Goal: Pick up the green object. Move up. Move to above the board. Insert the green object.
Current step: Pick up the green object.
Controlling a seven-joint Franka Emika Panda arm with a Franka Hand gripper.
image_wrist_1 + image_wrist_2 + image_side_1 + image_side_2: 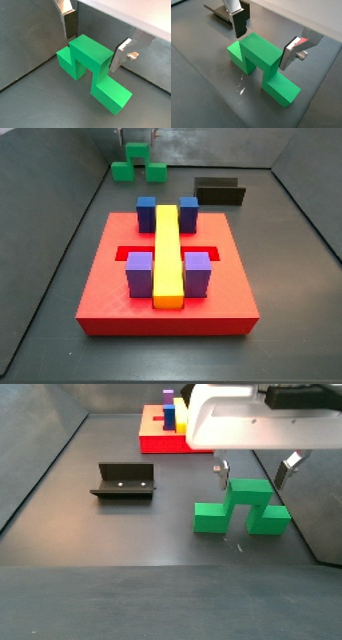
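One green object (243, 506) sits on the dark floor with the gripper (253, 472) parked right over it, jaws spread wide on either side of the raised middle cube and not gripping anything; both wrist views show gaps between the fingers (121, 51) and the piece (261, 65). One red board (168, 286) lies well apart from it, carrying one yellow bar (167, 253), two blue blocks (147, 212) and two purple blocks (140, 274). One fixture (124, 481) stands on the floor off to the side, between nothing and blocking nothing.
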